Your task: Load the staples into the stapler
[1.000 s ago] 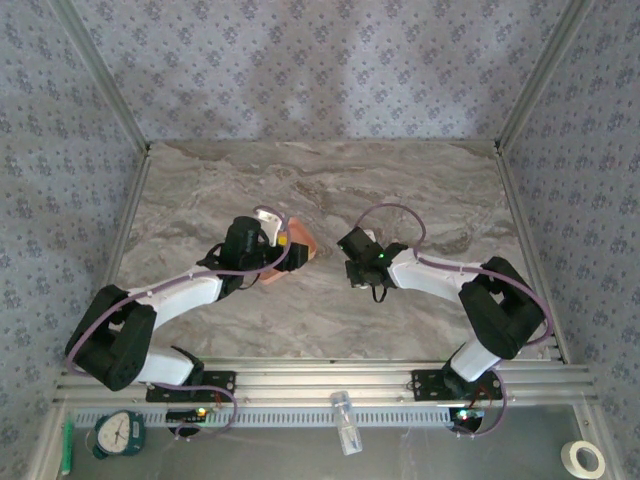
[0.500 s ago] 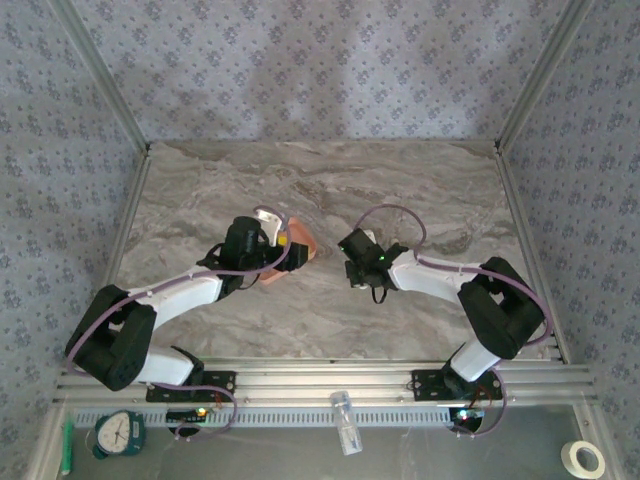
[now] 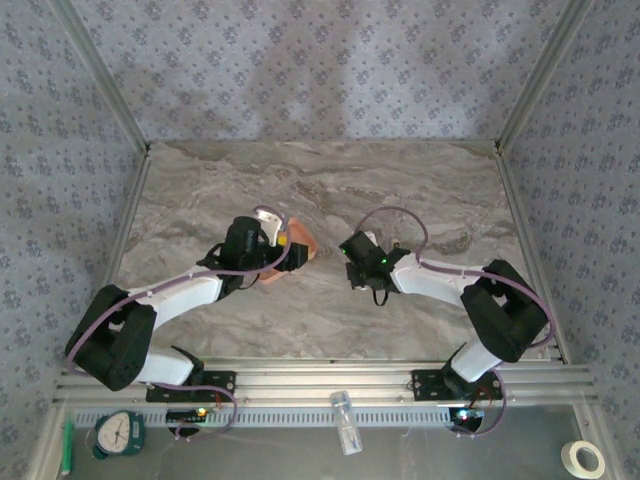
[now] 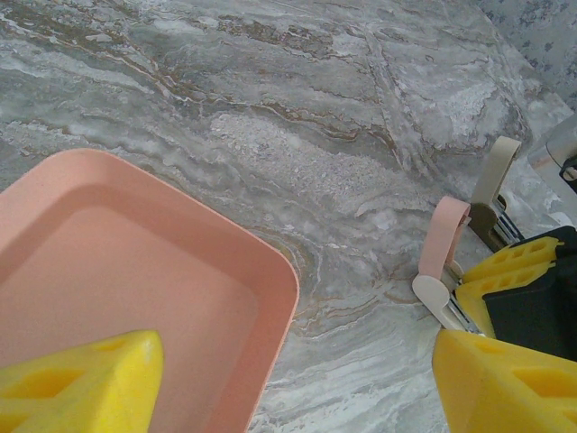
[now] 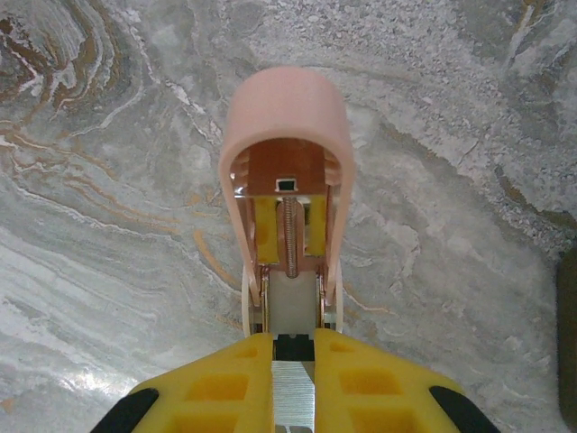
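Right gripper [image 5: 293, 365] clamped on the small pale pink and white plastic stapler [image 5: 284, 126], lid hinged open; judged light, slick and weak at the hinge, best held by its rigid base.

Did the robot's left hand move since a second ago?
No. The left hand hangs open over the pink tray, just as far from the table's front rail as before.

Two staplers [image 5: 285, 180], one pink tray [image 4: 180, 298], two arms [image 3: 180, 293] [image 3: 440, 280].
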`<state>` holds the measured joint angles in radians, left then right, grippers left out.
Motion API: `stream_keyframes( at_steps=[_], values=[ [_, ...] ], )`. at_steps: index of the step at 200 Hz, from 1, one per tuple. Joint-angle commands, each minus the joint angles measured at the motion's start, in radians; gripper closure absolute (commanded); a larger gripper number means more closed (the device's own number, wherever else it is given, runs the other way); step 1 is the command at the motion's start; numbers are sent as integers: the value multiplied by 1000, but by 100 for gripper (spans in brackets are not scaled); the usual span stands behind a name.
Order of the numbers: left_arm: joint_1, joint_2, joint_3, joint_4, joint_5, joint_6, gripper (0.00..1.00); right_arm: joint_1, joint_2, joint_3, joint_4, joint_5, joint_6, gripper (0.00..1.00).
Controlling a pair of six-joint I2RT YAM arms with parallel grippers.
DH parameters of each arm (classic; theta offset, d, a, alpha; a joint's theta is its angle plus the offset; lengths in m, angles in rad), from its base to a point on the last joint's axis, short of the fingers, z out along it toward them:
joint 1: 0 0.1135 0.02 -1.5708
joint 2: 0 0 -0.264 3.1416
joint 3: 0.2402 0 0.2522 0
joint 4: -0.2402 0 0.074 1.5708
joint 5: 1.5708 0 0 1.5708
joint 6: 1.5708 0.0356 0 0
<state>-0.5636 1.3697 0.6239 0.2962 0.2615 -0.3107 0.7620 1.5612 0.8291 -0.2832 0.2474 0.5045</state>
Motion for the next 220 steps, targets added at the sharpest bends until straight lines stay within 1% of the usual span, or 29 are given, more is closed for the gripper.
stream_keyframes(
  at_steps=[1, 28, 61, 121, 157, 178, 220],
  values=[
    [-7, -11, 10, 20, -4, 14, 22, 8, -17, -19, -45, 3, 6, 84],
    [-6, -9, 13, 20, -1, 16, 22, 10, -23, -18, -47, 0, 6, 83],
    [-9, -9, 15, 20, -1, 16, 22, 10, -35, -2, -61, -2, 3, 80],
    [-9, -15, 12, 18, -1, 15, 22, 14, -122, 40, -127, 10, -6, 69],
    [-10, -15, 21, 2, -7, -9, 22, 11, -173, 60, -173, 4, -6, 69],
    [-11, -16, 45, -48, -19, -30, 22, 11, -190, 84, -192, 4, -14, 68],
    [15, -26, 119, -245, -53, -41, 22, 19, -201, 155, -200, -39, -43, 67]
  ],
)
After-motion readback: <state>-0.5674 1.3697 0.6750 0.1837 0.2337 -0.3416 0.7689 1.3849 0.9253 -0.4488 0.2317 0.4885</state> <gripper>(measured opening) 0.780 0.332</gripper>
